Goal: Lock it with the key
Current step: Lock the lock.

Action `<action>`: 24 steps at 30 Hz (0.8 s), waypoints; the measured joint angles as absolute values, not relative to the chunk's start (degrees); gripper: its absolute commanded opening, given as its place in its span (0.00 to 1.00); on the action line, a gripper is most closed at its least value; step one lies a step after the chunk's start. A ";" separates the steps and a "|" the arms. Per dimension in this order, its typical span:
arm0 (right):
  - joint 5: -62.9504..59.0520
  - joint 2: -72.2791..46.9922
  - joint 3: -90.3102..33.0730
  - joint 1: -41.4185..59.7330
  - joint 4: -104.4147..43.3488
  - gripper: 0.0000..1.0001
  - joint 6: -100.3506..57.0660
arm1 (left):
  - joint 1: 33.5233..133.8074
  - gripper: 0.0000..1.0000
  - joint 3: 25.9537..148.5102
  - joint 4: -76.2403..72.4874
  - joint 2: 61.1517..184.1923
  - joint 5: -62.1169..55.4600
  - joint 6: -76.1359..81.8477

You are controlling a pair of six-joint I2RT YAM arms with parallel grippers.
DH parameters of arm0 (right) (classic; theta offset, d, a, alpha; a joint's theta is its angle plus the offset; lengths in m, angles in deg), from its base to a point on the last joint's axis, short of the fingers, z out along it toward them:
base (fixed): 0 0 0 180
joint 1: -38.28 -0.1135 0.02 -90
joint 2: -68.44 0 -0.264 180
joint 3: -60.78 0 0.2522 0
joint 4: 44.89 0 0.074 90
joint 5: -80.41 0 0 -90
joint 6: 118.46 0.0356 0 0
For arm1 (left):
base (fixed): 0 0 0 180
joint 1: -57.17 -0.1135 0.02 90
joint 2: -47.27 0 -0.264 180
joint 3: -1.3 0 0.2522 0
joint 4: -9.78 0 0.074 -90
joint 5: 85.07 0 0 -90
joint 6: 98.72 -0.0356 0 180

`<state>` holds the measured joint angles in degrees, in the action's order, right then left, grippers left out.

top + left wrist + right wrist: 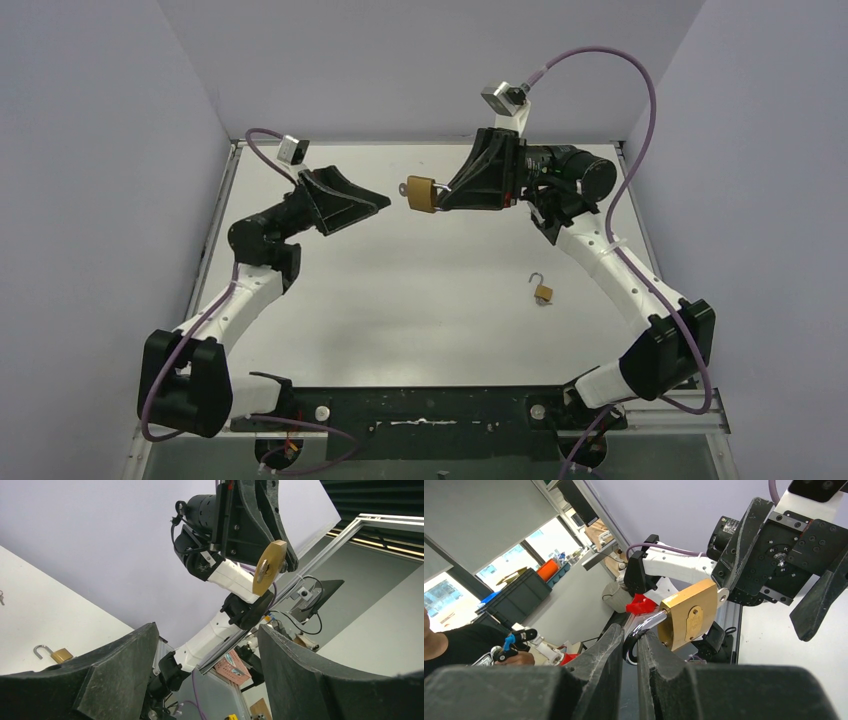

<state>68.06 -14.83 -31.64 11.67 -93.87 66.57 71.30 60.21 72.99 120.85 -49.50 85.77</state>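
Observation:
My right gripper [445, 196] is shut on the steel shackle of a brass padlock [422, 194] and holds it in the air above the far middle of the table. In the right wrist view the fingers [631, 636] pinch the shackle and the padlock body [687, 614] points away. A silver key [403, 187] sticks out of the padlock's bottom, also seen in the left wrist view [263, 569]. My left gripper [385, 203] is open and empty, just left of the key and facing it; its fingers [207, 630] stand wide apart.
A small brass padlock [543, 292] with its shackle open lies on the white table [400, 300] right of centre; it also shows in the left wrist view [56, 654]. Grey walls enclose the table on three sides.

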 measured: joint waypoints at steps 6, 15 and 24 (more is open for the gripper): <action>68.01 -16.51 -31.72 11.67 -101.82 0.00 73.08 | 71.30 0.61 60.51 73.05 119.80 -47.69 85.75; 68.03 -19.35 -31.72 10.45 -109.61 0.00 79.68 | 74.68 0.53 63.73 73.21 120.43 -43.82 85.84; 68.28 -19.44 -31.72 9.38 -111.18 0.00 80.29 | 77.77 0.45 65.17 73.23 122.40 -43.01 85.80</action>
<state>68.28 -19.44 -31.72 9.38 -111.18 80.29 77.77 65.17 73.23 122.40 -43.01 85.80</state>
